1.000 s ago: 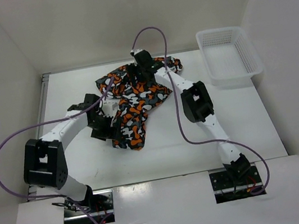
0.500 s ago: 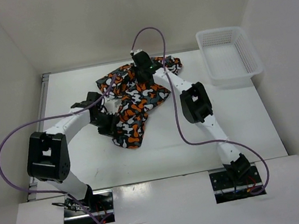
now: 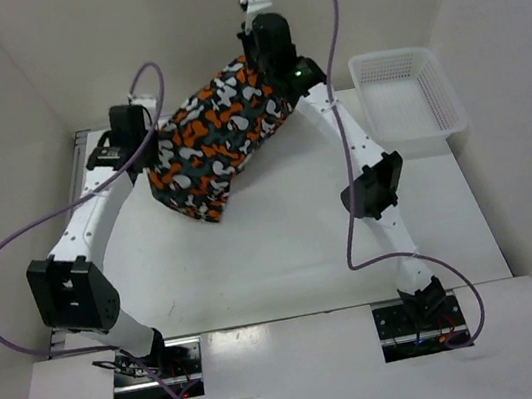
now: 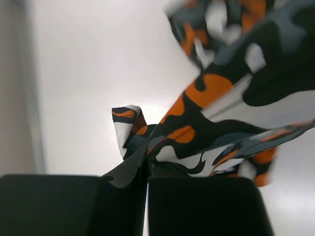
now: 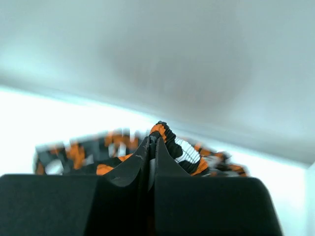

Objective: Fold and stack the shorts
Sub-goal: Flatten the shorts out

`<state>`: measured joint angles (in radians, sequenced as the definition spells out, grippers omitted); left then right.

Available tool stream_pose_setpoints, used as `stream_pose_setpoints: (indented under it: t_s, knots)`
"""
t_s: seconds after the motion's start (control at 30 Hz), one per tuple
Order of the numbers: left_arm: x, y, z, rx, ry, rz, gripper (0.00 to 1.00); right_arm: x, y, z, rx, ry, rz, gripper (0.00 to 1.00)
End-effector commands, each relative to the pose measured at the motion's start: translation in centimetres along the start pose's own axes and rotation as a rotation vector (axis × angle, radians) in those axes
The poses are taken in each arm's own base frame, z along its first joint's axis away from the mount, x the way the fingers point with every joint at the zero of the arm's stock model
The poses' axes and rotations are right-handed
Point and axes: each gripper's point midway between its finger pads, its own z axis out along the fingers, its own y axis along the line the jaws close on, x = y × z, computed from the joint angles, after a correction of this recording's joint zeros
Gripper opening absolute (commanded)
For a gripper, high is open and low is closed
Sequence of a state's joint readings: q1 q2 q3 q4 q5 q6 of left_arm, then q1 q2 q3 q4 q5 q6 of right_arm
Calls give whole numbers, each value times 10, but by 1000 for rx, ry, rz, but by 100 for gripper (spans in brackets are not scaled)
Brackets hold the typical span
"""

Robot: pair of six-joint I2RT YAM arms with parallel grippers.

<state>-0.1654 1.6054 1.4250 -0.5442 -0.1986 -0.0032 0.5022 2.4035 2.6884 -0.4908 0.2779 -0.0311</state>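
The shorts (image 3: pixel 215 145), printed in orange, white, grey and black, hang in the air above the back of the table, stretched between both arms. My left gripper (image 3: pixel 147 137) is shut on the cloth's left end; in the left wrist view the shorts (image 4: pixel 216 113) rise from the pinched fingertips of my left gripper (image 4: pixel 147 164). My right gripper (image 3: pixel 262 60) is shut on the right upper end; in the right wrist view a gathered hem of the shorts (image 5: pixel 179 147) pokes out between the closed fingers of my right gripper (image 5: pixel 153 142). The lower corner dangles toward the table.
A white mesh basket (image 3: pixel 446 105) stands at the table's back right. Purple cables (image 3: pixel 39 235) loop beside both arms. White walls close in the table (image 3: pixel 284 247) at left, back and right.
Both grippers closed on the shorts while they lay on the table, then lifted them up and toward the back. The cloth is now stretched in the air between the arms.
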Motion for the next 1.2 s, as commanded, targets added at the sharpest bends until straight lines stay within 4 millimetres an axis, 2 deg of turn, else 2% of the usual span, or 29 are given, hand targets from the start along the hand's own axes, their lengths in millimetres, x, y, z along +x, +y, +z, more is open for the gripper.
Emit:
stream_pose_setpoints:
  t_s: [0.0, 0.03, 0.07, 0.13, 0.17, 0.2, 0.23, 0.27, 0.3, 0.33, 0.37, 0.4, 0.43, 0.47, 0.5, 0.53, 0.6, 0.73, 0.77, 0.83, 0.87, 0.9, 0.93, 0.97, 1.0, 1.03, 1.07, 1.1, 1.17]
  knots:
    - [-104, 56, -88, -236, -360, -100, 0, -119, -44, -76, 68, -213, 29, 0]
    - [-103, 56, -94, -242, -361, -97, 0, -118, -46, -83, 67, -191, 22, 0]
    - [-97, 50, -109, -226, -354, -83, 0, -115, -45, -93, 47, -158, 11, 0]
    - [-66, 30, -109, -145, -279, -36, 0, -88, -43, -101, 24, -48, -21, 0]
    - [-48, 21, -110, -113, -239, -13, 0, -47, -34, -95, -1, 66, -72, 0]
    - [-26, 14, -123, -81, -210, 10, 0, -54, -33, -115, -40, 63, -87, 0]
    - [-7, -5, -124, -31, -178, 53, 0, -3, -20, -115, -82, 188, -122, 0]
    - [31, -17, -114, -1, -95, 95, 0, 16, -8, -126, -124, 236, -150, 0]
    - [50, -21, -124, 18, -69, 122, 3, 12, -3, -153, -170, 225, -160, 7]
    - [66, -36, -128, 73, -32, 165, 4, 83, 6, -164, -213, 381, -201, 11]
    - [83, -51, -133, 159, 13, 189, 7, 108, 19, -184, -268, 432, -239, 17]
    - [111, -57, -145, 224, 116, 221, 13, 133, 22, -201, -304, 486, -250, 28]
    - [121, -64, -157, 290, 151, 223, 38, 177, 22, -235, -390, 578, -256, 56]
    - [130, -81, -173, 413, 186, 217, 52, 201, 19, -256, -420, 648, -259, 62]
    - [148, -85, -187, 466, 264, 227, 58, 220, 12, -272, -441, 689, -295, 67]
    - [152, -93, -196, 526, 290, 220, 62, 248, -1, -300, -450, 756, -327, 77]
    - [161, -91, -203, 537, 320, 220, 63, 267, -13, -323, -473, 787, -385, 88]
    - [174, -90, -192, 512, 388, 229, 64, 245, -12, -314, -486, 734, -335, 90]
    - [172, -90, -183, 497, 391, 232, 64, 244, -13, -310, -477, 738, -340, 90]
    - [178, -79, -161, 397, 389, 253, 64, 232, -14, -294, -438, 692, -311, 90]
    - [178, -74, -148, 344, 382, 263, 64, 236, -14, -288, -427, 699, -298, 88]
    - [166, -67, -126, 278, 321, 247, 64, 237, -14, -283, -413, 697, -288, 84]
    - [163, -48, -110, 157, 299, 247, 65, 232, -10, -274, -407, 668, -272, 81]
    - [163, -43, -90, 105, 278, 234, 65, 239, -12, -266, -386, 683, -259, 79]
    - [163, -35, -81, 64, 275, 221, 65, 242, -10, -261, -381, 686, -244, 74]
    - [164, -24, -74, 27, 281, 188, 65, 248, -9, -257, -381, 688, -244, 74]
    - [158, -21, -68, 24, 260, 161, 65, 256, -8, -255, -381, 701, -246, 73]
    - [162, -20, -64, 27, 272, 147, 65, 272, -9, -254, -387, 734, -263, 73]
    - [170, -21, -58, 49, 280, 124, 67, 284, -9, -248, -407, 735, -315, 73]
